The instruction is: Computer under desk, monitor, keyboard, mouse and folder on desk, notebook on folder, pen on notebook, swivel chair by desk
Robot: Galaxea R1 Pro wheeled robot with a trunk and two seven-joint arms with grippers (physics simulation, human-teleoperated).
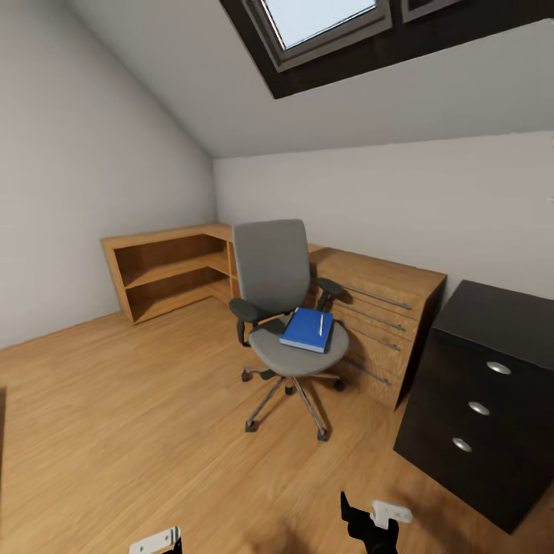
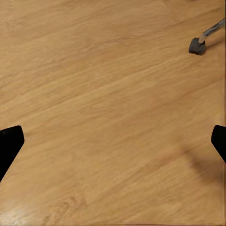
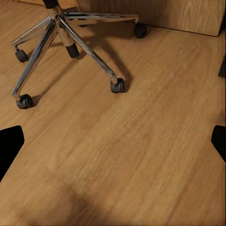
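Your swivel chair [image 1: 282, 308] stands on the wood floor [image 1: 138, 415] before the wooden dresser [image 1: 381, 323], with the blue folder [image 1: 306, 329] on its seat and the white pen [image 1: 321, 324] on top of it. The black drawer cabinet [image 1: 492, 385] with its silver knobs is just to the right. Both your left pincer [image 2: 113, 141] and right pincer [image 3: 113, 141] are released, spread wide over bare floor.

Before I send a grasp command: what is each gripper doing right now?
Left gripper: open, holding nothing, over bare floor.
Right gripper: open, holding nothing, near the swivel chair base.
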